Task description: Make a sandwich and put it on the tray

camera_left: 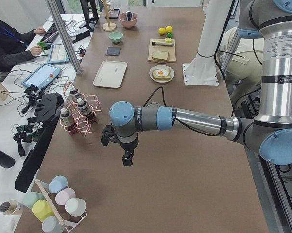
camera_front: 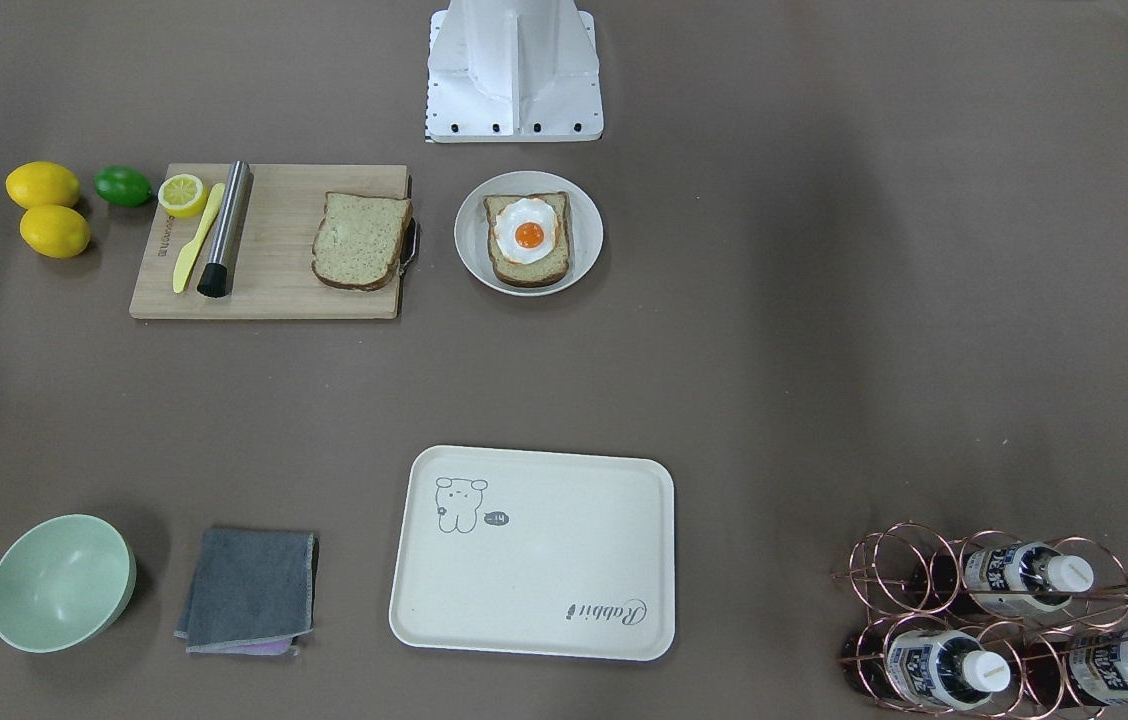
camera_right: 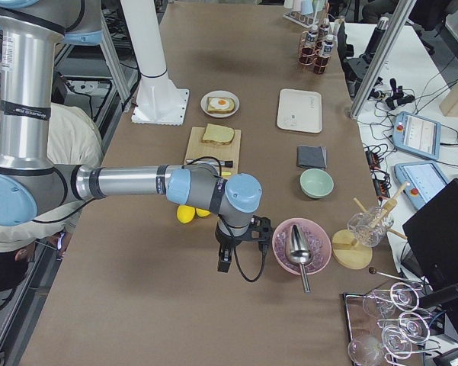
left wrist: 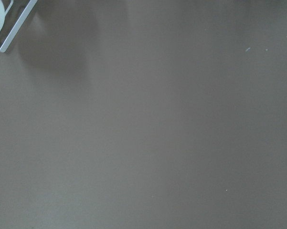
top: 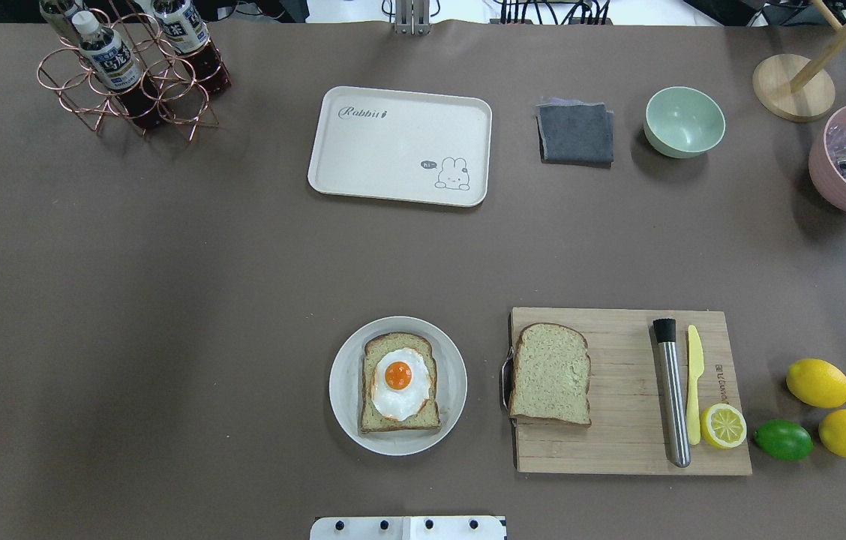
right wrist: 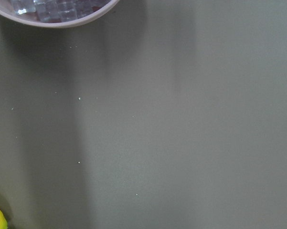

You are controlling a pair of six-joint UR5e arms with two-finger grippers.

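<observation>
Pastel cups (camera_left: 63,199) on a rack sit closest, at the table's left end. Next comes the left gripper (camera_left: 128,160), pointing straight down over the brown table (camera_left: 184,194) and touching nothing. It shows only small in the side view, so I cannot tell if its fingers are apart or together. Just beyond it, toward the operators' side, stands a copper bottle rack (camera_left: 77,116). Well past the gripper lies the cream tray (top: 393,157), flat. Level with the tray, toward the robot's base, is a white plate (top: 340,390) holding one bread slice (top: 398,342) with a fried egg (top: 399,379) on top, uncovered. Just past the plate, the second slice (top: 550,373) lies on the wooden cutting board (top: 625,450), apart from plate and tray. At the far end, the right gripper (camera_right: 223,263) also points down above the table. A pink bowl (camera_right: 325,255) is just beside it and lemons (camera_right: 184,214) are near its other side. Its grip cannot be told either.
</observation>
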